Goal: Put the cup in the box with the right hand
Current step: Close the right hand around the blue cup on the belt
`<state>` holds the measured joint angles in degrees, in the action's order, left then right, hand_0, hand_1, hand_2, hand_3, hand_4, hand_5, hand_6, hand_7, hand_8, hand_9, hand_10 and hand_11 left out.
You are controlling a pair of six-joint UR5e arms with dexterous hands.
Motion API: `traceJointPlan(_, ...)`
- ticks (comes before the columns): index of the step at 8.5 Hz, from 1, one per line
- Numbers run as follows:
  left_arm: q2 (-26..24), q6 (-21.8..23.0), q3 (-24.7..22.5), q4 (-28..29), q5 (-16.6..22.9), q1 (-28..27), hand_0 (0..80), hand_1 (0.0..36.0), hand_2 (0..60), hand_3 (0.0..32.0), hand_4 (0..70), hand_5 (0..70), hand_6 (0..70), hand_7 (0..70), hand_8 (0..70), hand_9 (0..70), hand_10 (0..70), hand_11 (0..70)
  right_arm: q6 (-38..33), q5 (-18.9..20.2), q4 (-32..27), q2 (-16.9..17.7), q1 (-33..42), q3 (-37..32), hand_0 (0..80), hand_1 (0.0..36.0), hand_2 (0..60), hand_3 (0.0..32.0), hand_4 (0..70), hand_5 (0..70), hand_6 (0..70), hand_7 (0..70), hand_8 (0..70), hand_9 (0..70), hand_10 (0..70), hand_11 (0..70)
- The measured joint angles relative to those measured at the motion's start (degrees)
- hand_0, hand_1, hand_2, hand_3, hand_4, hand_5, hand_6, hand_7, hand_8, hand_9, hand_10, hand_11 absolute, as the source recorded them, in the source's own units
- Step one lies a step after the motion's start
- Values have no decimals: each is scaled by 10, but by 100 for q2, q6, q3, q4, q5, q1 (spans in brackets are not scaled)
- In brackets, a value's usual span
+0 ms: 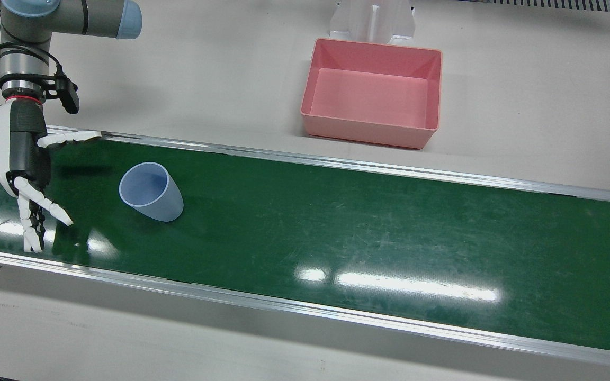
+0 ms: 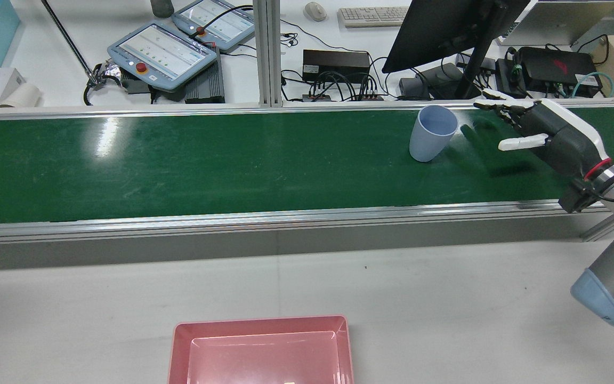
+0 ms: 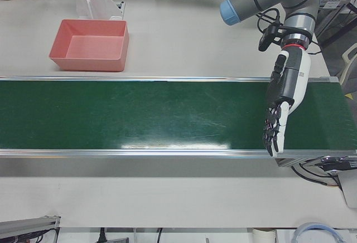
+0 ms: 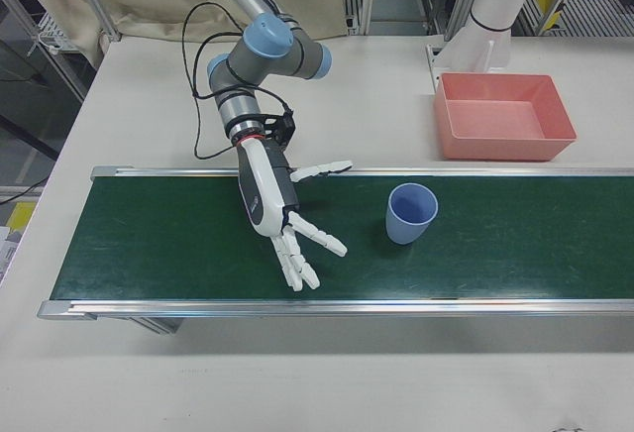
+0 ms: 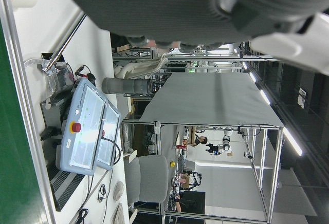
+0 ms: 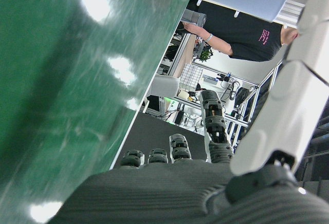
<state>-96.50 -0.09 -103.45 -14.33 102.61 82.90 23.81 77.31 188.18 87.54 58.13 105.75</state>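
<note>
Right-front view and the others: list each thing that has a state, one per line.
Cup: upright on the belt, empty, untouched.
Pink box: on the table beyond the belt, empty.
Right robot hand: open, fingers spread, beside the cup, apart.
Left robot hand: fingers extended, holding nothing, over the belt's end.

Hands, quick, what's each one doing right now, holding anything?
Right hand: open, fingers spread, holding nothing, apart from the cup.
Left hand: open, fingers extended over the belt, holding nothing.

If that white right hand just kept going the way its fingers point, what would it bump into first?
Probably nothing on the belt: the right hand points across the green belt toward its outer rail. The blue cup stands off to the side, though depth is unclear.
</note>
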Motion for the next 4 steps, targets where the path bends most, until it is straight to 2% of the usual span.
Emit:
traceJointPlan(1, 0, 0, 0, 0, -2, -1, 0, 0, 0, 0, 0, 0, 0, 0, 0, 0, 0, 0, 4, -3, 0, 0, -26, -1, 439, 104, 151, 0, 91, 35, 36, 130, 14, 55, 25, 49)
traceJointPlan(2, 0, 0, 0, 0, -3, -1, 0, 0, 0, 0, 0, 0, 0, 0, 0, 0, 0, 0, 10, -4, 0, -2, -56, -5, 445, 97, 130, 0, 103, 35, 35, 123, 17, 56, 24, 48)
traceJointPlan(3, 0, 0, 0, 0, -4, -1, 0, 0, 0, 0, 0, 0, 0, 0, 0, 0, 0, 0, 18, -12, 0, -5, -87, -5, 479, 182, 310, 0, 135, 54, 48, 134, 22, 57, 32, 66)
traceJointPlan(4, 0, 0, 0, 0, -4, -1, 0, 0, 0, 0, 0, 0, 0, 0, 0, 0, 0, 0, 20, -61, -4, -7, -109, -6, 521, 359, 600, 0, 248, 101, 153, 593, 136, 282, 106, 182)
